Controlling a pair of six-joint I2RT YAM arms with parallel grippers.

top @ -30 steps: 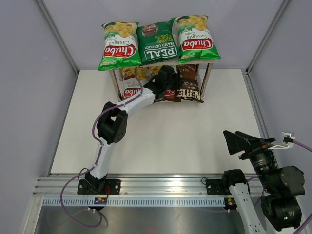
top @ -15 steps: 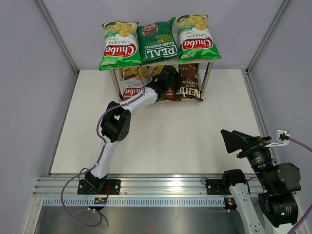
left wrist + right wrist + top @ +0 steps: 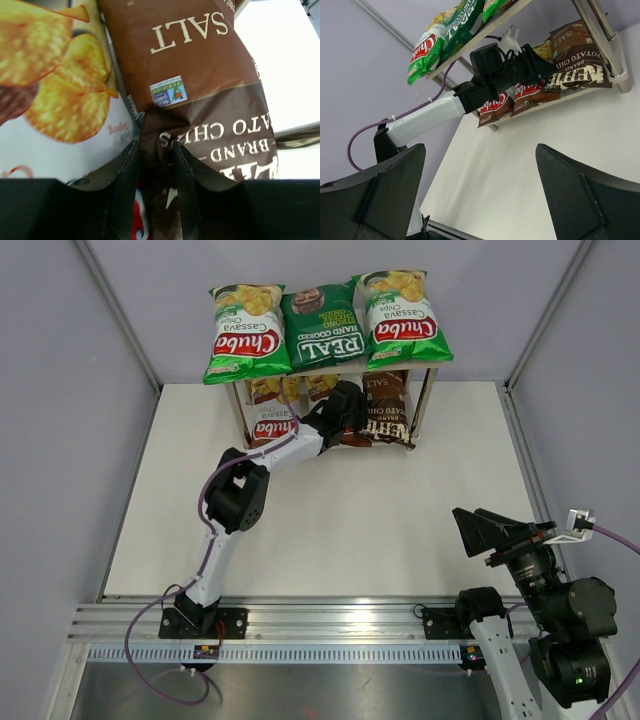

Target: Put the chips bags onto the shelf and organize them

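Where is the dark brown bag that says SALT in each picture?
Top external: the Kettle bag lies at the right end of the shelf's lower board.
Left wrist: it fills the middle and right, its words upside down.
Right wrist: upper right, on the lower board.
Shared landmark: the left gripper, pinching the bag's edge.

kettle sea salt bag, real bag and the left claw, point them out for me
Kettle sea salt bag (image 3: 392, 425), top external view, on its brown printed front.
REAL bag (image 3: 320, 328), top external view, middle of its dark-green front.
left claw (image 3: 154, 150), left wrist view, midway between its fingertips.
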